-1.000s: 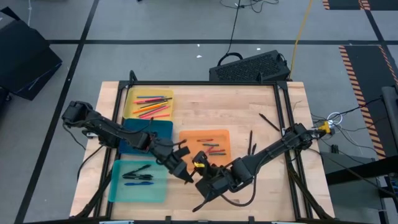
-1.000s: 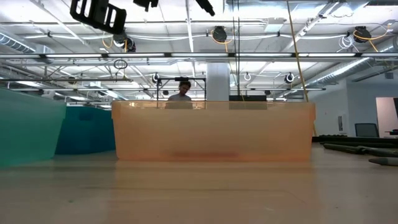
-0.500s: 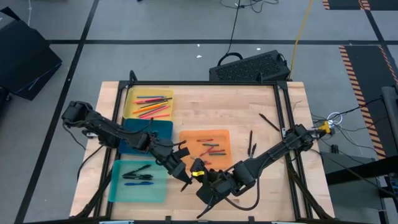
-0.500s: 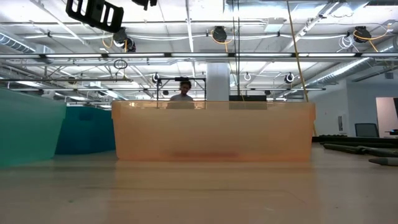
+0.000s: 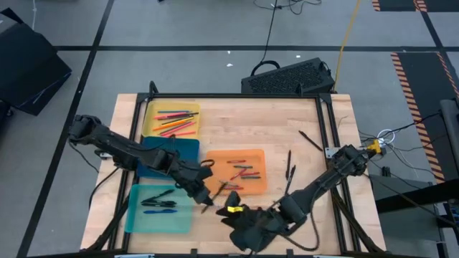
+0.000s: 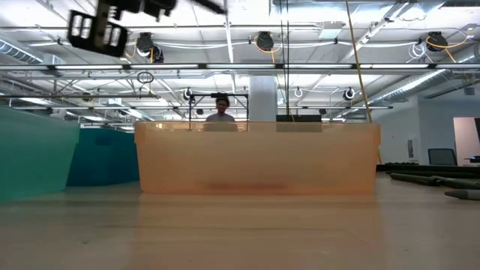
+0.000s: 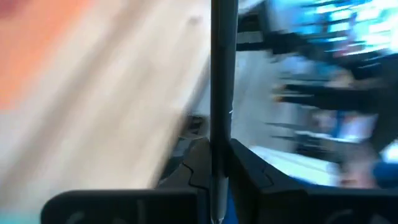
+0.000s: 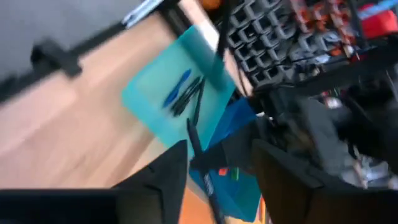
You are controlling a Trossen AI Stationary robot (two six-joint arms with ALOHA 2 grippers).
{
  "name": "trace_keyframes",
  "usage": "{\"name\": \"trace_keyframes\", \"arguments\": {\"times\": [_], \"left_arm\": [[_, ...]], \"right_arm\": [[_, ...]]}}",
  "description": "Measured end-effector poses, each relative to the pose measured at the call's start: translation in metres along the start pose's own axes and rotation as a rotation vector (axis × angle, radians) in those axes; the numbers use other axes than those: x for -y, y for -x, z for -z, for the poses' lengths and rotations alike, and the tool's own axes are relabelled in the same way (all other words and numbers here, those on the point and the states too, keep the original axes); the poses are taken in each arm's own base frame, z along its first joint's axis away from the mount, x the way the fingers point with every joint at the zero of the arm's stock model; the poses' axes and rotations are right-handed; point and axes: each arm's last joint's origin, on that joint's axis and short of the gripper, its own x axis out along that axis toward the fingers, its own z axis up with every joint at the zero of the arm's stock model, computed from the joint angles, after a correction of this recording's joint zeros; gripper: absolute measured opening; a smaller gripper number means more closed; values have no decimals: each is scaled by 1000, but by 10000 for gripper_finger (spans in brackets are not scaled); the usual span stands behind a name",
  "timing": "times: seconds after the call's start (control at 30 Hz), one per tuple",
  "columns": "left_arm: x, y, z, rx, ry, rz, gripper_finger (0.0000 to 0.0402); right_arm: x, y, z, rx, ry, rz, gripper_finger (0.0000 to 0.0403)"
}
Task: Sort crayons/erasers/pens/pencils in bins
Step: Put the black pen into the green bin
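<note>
Left hand (image 5: 206,195) is pinching a dark pen (image 7: 222,93) tight, hovering between the teal bin (image 5: 159,208) and orange bin (image 5: 237,171). Right hand (image 5: 244,228) is raised high by the desk's (image 5: 251,129) front edge, fingers apart, holding nothing.

Even, bright light falls from overhead on the pale wooden surface (image 5: 237,129) in the high view, with only soft, short shadows beneath the dark arms. In the low view, rows of ceiling lamps (image 6: 264,41) glare above the translucent orange plastic bin (image 6: 257,159), and the surface nearest the lens is out of focus. Both wrist views are heavily motion-blurred; the thin dark stick (image 7: 222,93) in the left wrist view is probably a pen.
</note>
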Motion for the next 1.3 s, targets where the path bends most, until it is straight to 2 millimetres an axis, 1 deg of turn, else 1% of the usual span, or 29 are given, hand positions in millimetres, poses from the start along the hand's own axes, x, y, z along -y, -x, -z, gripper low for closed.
{"name": "trace_keyframes", "arguments": {"times": [0.07, 0.13, 0.2, 0.27, 0.33, 0.4, 0.47, 0.57, 0.67, 0.73, 0.8, 0.87, 0.97, 1.1, 1.3], "left_arm": [[7, 13, 7, 21, -55, -99, 29], [13, 29, 20, 48, -134, -232, 29], [23, 41, 37, 75, -279, -346, 29], [27, 49, 60, 77, -413, -461, 29], [24, 53, 83, 43, -495, -560, 29], [16, 52, 103, -4, -534, -609, 29], [0, 50, 121, -64, -554, -679, 29], [-23, 44, 139, -109, -553, -731, 29], [-46, 41, 147, -141, -545, -796, 29], [-55, 39, 147, -168, -549, -828, 29], [-62, 36, 147, -205, -581, -856, 29], [-66, 31, 146, -254, -623, -879, 29], [-74, 18, 146, -366, -677, -916, 29], [-88, -1, 148, -501, -711, -985, 29], [-107, -22, 147, -579, -714, -1097, 32]], "right_arm": [[4, 10, -2, 6, -72, 21, 187], [8, 18, 2, -25, -158, 23, 199], [12, 25, 7, -61, -257, 15, 206], [14, 30, 13, -105, -343, 13, 209], [16, 35, 19, -151, -417, 36, 210], [17, 39, 24, -194, -523, 58, 210], [17, 44, 31, -245, -652, 65, 210], [22, 51, 42, -321, -859, 102, 210], [33, 60, 56, -400, -1069, 136, 210], [39, 64, 65, -464, -1205, 131, 210], [44, 66, 73, -538, -1300, 113, 210], [48, 67, 80, -602, -1335, 112, 210], [52, 69, 89, -665, -1355, 164, 210], [54, 70, 94, -683, -1376, 250, 210], [49, 75, 98, -741, -1431, 295, 210]]}}
